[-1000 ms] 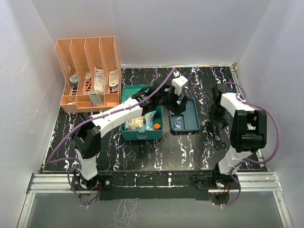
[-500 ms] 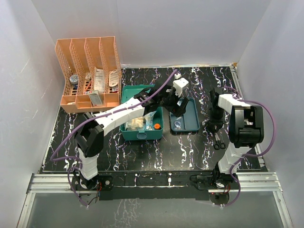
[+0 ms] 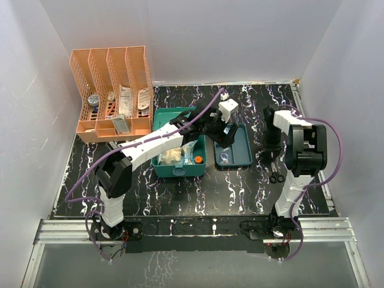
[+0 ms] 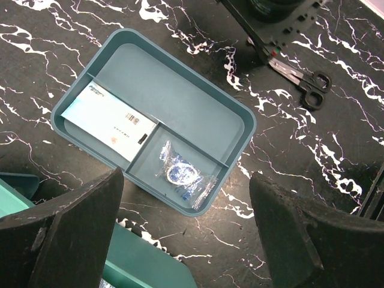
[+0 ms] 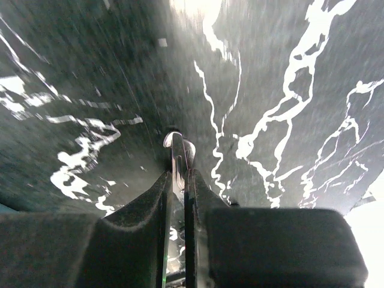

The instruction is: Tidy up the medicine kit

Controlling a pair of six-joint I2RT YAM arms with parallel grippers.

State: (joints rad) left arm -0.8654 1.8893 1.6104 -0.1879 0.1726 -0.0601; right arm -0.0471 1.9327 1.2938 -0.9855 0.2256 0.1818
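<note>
Black marbled tabletop is shared by the medicine kit, set open at centre, and its tray, laid just beside it, seemingly for filling — over it the left gripper is held wide open, empty — while scissors are pinched by the closed right gripper.

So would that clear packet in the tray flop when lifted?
Probably floppy and light: the clear packet looks like thin, crinkled film. The glossy film may slip, and lying flat in the tray, it could be awkward to pinch.
</note>
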